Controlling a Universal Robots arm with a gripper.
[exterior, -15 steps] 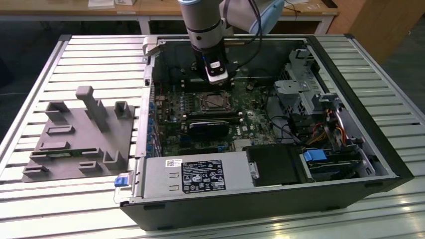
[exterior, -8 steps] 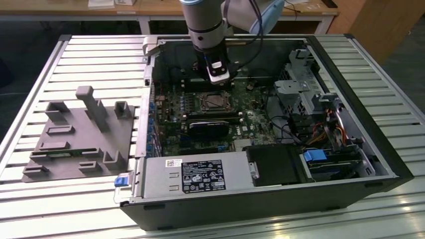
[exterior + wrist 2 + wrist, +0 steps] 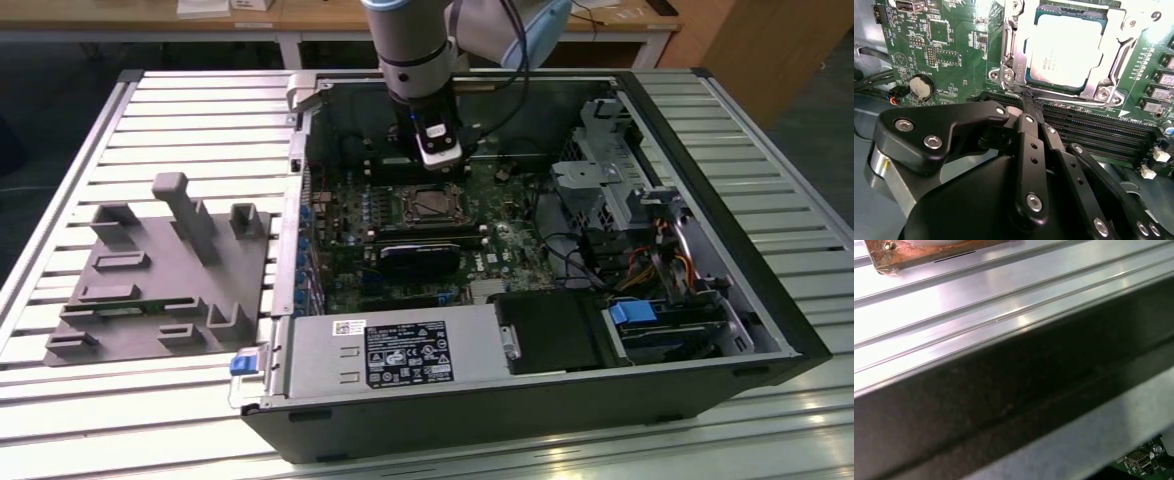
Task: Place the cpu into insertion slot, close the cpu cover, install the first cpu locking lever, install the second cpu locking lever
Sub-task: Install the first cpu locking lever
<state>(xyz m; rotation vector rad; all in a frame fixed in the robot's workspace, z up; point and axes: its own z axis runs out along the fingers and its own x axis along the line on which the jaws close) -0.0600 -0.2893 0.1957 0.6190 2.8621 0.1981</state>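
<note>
At the exterior view's left a grey moulded fixture [image 3: 160,275] is lying on the slatted tabletop [image 3: 80,420], well apart from the work. In the middle, inside the open computer case [image 3: 534,420], the gripper [image 3: 441,170] is hanging just above the insertion slot [image 3: 430,205]. In the second wrist view the cpu [image 3: 1066,50] is sitting flat in that slot with the cpu cover [image 3: 1015,50] lying around it. The gripper's fingers [image 3: 1029,145] are looking pressed together, tips at the frame's near edge. The chip is looking light, stiff and fragile, best taken by its edges. The memory slots [image 3: 1094,132] are crowding that edge, and further right a drive cage [image 3: 614,180] and loose cables [image 3: 654,265] are hemming the arm in.
</note>
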